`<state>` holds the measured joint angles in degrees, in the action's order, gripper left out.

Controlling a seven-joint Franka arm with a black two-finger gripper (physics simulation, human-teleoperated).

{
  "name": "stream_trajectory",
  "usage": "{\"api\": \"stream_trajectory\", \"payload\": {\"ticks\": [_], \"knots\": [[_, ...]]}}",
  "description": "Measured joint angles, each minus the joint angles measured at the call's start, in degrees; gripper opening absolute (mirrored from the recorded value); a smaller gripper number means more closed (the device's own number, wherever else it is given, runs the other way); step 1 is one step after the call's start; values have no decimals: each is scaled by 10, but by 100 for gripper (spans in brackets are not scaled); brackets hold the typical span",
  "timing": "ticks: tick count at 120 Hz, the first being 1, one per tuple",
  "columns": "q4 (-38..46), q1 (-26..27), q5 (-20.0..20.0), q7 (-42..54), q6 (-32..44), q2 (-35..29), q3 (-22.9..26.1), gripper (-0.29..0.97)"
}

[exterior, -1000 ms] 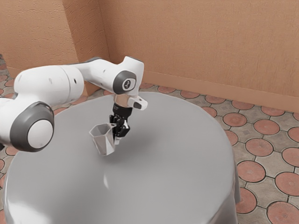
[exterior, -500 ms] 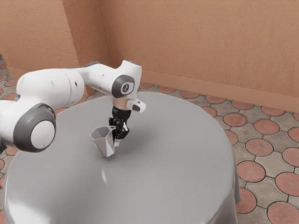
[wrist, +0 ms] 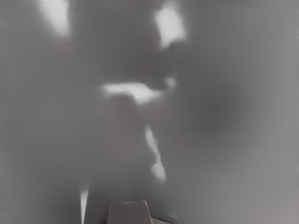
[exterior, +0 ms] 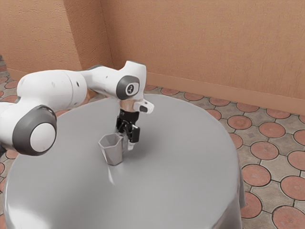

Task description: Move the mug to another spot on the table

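- The gripper points down and is clenched on the mug, holding it at the edge toward the exterior view's right.
- The grey faceted mug is upright, on or just above the round grey table, toward the exterior view's left of its middle.
- Compared with half a second ago, the mug is no longer tilted. It is now a little more toward the exterior view's right and lower.
- The gripper has moved the same way, together with the mug.
- In the wrist view the mug is a pale shape just under the hand, over the shiny table top.
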<state>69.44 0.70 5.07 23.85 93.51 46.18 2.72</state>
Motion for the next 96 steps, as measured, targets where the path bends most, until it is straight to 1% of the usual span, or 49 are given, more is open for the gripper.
{"api": "stream_trajectory", "payload": {"ticks": [15, 29, 37, 50, 67, 79, 87, 96], "knots": [[-2, 0, -1, 1, 22, -4, 0, 63], [-4, 1, 0, 2, 39, -21, -2, 65], [0, 1, 1, 3, 50, -44, -2, 66], [41, 7, 28, 1, 74, -103, -1, 67], [121, 5, 24, -23, 116, -202, -5, 67], [175, 5, 23, -47, 146, -270, -20, 68], [196, 4, 22, -65, 146, -315, -26, 68], [203, 4, 21, -86, 134, -348, -28, 68]]}}
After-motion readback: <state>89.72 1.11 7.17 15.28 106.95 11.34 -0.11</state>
